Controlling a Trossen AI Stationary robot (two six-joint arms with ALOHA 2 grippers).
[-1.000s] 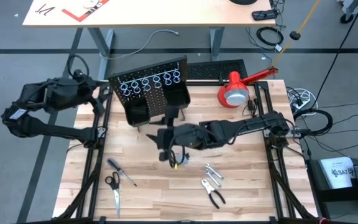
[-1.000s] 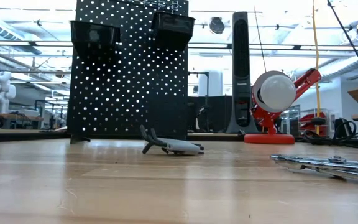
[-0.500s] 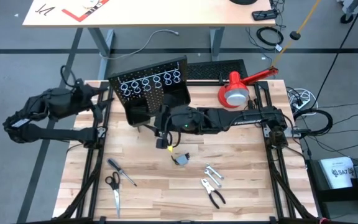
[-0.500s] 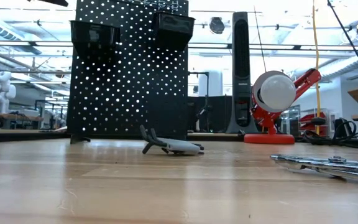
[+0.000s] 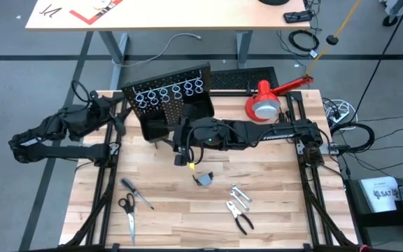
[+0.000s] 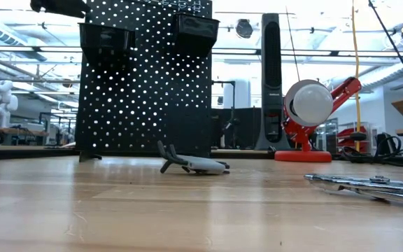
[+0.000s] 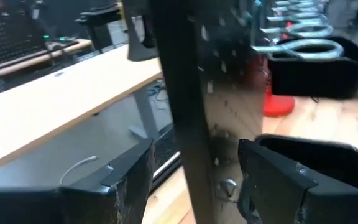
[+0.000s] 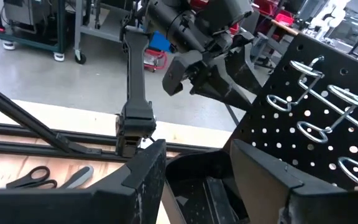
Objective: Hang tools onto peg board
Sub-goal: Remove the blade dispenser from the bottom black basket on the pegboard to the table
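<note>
Two things have shifted in the last second. The right pincer (image 5: 179, 142) has moved a little and now hangs by the lower left bin (image 5: 156, 127) of the peg board (image 5: 173, 112). Its wrist view shows its fingers (image 8: 143, 180) apart over that bin, with only the bin's wall between them. The left pincer (image 5: 117, 115) has dipped a little at the board's side. Its fingers (image 7: 107, 186) are spread either side of the panel's edge, with a gap on each side, so it is not gripping.

A small grey metal piece (image 5: 203, 180) now lies bare on the wood where the right arm covered it a second ago (whether it was dropped there, I cannot tell). My reading is that nothing has been hung yet. The silver rings (image 5: 170, 94) look empty. The scissors (image 5: 126, 206) and screwdriver (image 5: 137, 192) lie near the front left, and the wrench (image 5: 238, 194) and pliers (image 5: 242, 222) near the front right.

The worktop is pale butcher-block wood in a black frame, with a red-and-white lamp (image 5: 264, 101) at its back right and a flat slotted panel (image 5: 240, 78) behind the board. Around it are grey floor, a second pale table (image 5: 152, 17) and cables. The low view looks into a bright lab.
</note>
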